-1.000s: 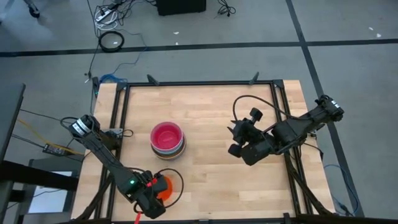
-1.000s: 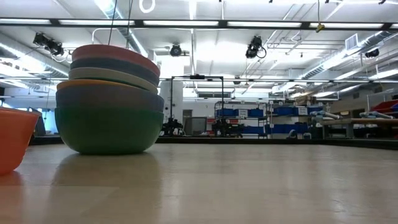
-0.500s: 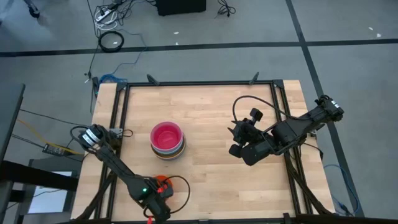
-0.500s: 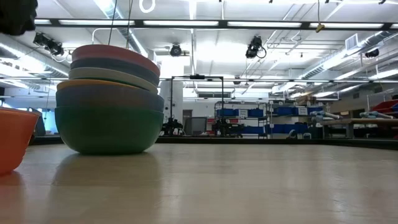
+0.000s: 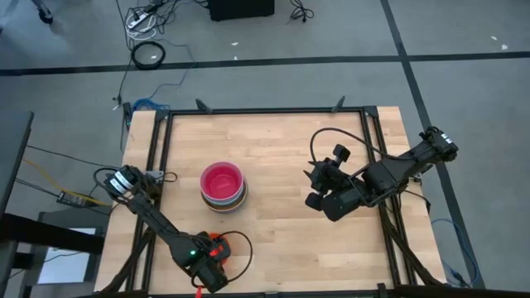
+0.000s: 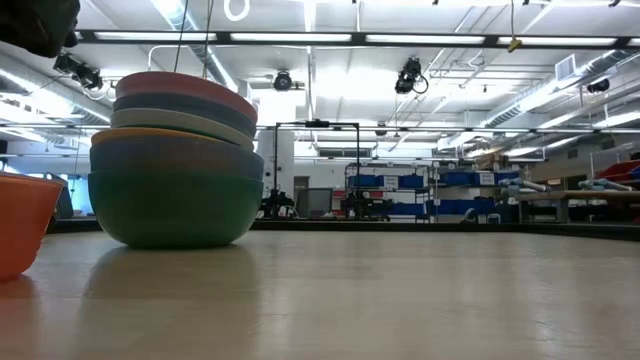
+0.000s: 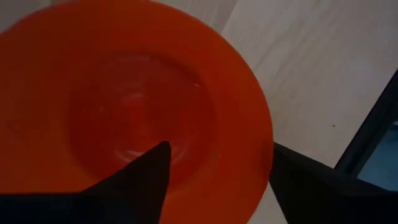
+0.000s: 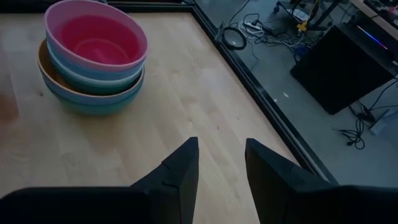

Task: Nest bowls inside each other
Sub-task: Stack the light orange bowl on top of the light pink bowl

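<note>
Working the last loose bowl — red-orange bowl (image 7: 124,112) sitting alone on the table (image 5: 281,149), toward the near edge from the nested stack (image 5: 224,187) and slightly to the left-arm side of it. Stack sitting mid-table, pink bowl (image 8: 96,37) on top, blue and teal rims showing beneath it in the right wrist view; low view confirming several layers nested, with the red-orange bowl's wall just at the frame edge (image 6: 25,225), apart from the stack.

Left gripper (image 7: 214,180) hovering right over the red-orange bowl, looking down into it. Jaws spread — one finger (image 7: 146,177) sitting over the inside of the bowl, the other outside past the rim, so straddling the wall on the side nearest the table frame. Not clamping yet, judging by the gap. Round bowl, so no long axis to align; only the rim between the fingers matters, and that looks lined up.

Right gripper (image 8: 217,165) hanging well away to the right of both the stack and the red-orange bowl, fingers parted, nothing between them — waiting.

Left arm clearly nearer, practically on top of the target. Next move likely: dropping a touch, pinching the rim, lifting, carrying away from the near edge toward the stack, lowering into the pink bowl. Main risk — thin-rim pinch letting the bowl tilt on lift.
</note>
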`<control>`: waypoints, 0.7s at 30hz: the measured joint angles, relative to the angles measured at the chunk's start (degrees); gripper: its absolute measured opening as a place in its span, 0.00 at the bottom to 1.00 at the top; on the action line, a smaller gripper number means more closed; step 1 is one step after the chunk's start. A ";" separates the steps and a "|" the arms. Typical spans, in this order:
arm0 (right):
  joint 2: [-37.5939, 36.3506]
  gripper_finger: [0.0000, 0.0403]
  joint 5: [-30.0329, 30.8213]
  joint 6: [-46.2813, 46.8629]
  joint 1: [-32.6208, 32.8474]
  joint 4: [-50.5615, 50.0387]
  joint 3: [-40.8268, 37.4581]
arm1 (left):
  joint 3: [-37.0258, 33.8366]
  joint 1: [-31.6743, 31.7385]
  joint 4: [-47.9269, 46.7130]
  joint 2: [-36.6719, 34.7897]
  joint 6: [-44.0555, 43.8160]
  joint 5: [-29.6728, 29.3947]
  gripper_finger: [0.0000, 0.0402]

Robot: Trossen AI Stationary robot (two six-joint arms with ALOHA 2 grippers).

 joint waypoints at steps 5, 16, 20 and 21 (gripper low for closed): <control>0.00 0.29 -0.03 0.04 0.11 0.04 0.00 | 0.00 0.00 -0.01 0.00 -0.50 -0.08 0.52; 0.02 0.29 -0.09 0.09 0.13 0.04 0.00 | 0.00 0.00 0.23 0.00 -1.23 -1.06 0.20; 0.02 0.29 -0.09 0.09 0.13 0.06 0.00 | 0.03 0.00 0.07 -0.10 -1.03 -1.13 0.06; 0.02 0.29 -0.09 0.09 0.13 0.07 0.00 | 0.07 0.00 -0.05 -0.24 -0.90 -1.26 0.04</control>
